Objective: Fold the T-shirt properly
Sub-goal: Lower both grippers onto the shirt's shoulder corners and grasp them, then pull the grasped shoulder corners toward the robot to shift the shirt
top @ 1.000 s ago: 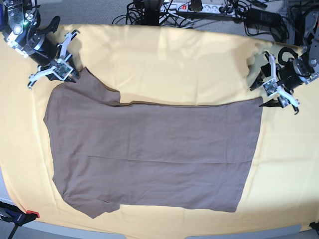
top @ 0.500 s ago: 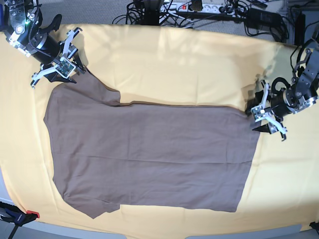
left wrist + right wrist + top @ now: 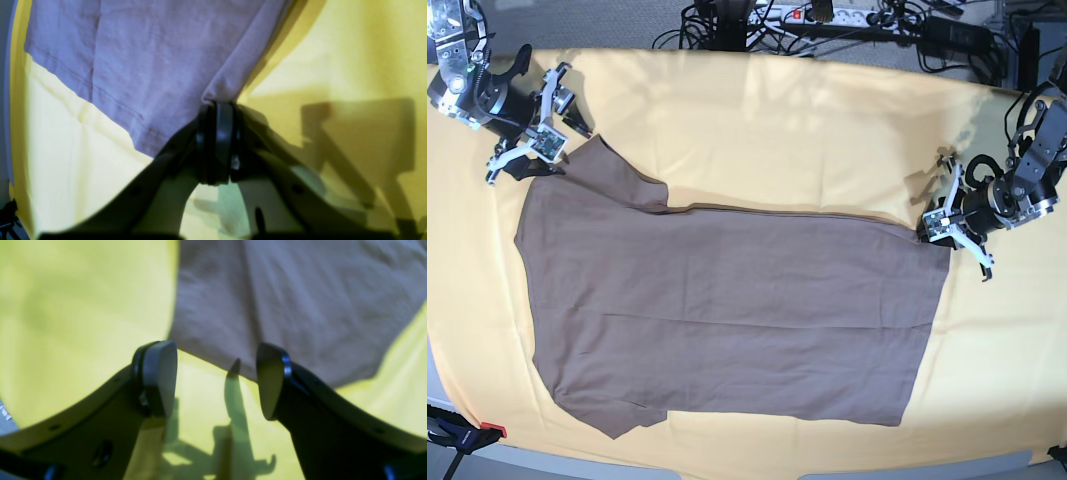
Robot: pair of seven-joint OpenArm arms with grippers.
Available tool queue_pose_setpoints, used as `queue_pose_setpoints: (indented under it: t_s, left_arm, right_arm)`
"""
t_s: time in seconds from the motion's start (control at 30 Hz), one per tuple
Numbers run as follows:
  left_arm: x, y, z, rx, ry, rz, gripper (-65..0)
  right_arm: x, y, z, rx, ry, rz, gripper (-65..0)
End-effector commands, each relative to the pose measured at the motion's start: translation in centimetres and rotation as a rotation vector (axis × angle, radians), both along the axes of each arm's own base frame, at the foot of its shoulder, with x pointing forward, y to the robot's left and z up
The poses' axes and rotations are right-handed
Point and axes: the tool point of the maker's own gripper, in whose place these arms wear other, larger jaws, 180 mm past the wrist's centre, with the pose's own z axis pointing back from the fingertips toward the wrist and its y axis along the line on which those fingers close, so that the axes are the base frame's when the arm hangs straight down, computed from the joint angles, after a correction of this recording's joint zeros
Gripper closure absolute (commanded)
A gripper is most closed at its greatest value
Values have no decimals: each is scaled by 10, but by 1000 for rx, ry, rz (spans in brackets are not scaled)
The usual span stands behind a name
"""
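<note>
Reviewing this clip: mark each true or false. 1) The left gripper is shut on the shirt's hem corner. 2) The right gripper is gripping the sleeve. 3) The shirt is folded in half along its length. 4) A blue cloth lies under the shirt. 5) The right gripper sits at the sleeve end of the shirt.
1) True: the left gripper has pinched a corner of the T-shirt.
2) False: the right gripper is open, its fingers holding no fabric.
3) True: only one side's sleeves show, top and bottom.
4) False: the cloth underneath is yellow.
5) True.
</note>
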Motion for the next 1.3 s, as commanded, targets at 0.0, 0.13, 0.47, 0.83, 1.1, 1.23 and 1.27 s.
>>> queue_pose_setpoints:
  t_s: [0.0, 0.13, 0.47, 0.83, 1.1, 1.23, 1.27]
  left_arm:
    - [10, 6, 16, 1, -41, 9, 0]
    - [11, 6, 16, 0, -42, 9, 0]
    - [11, 7, 16, 1, -41, 9, 0]
    - [10, 10, 18, 9, -42, 9, 0]
    - [0, 8, 34, 5, -14, -41, 0]
    - [-1, 11, 40, 21, -20, -51, 0]
    - [-2, 12, 40, 24, -19, -50, 0]
  right_arm:
    - [2, 3, 4, -9, -20, 30, -396]
    - [-7, 13, -13, -86, -19, 68, -396]
    - [27, -4, -9, -257, -193, -7, -327]
    - [41, -21, -5, -298, -218, -45, 0]
    - [30, -19, 25, -337, -211, -46, 0]
    - [18, -12, 26, -327, -197, -33, 0]
    - [13, -11, 25, -333, -183, -33, 0]
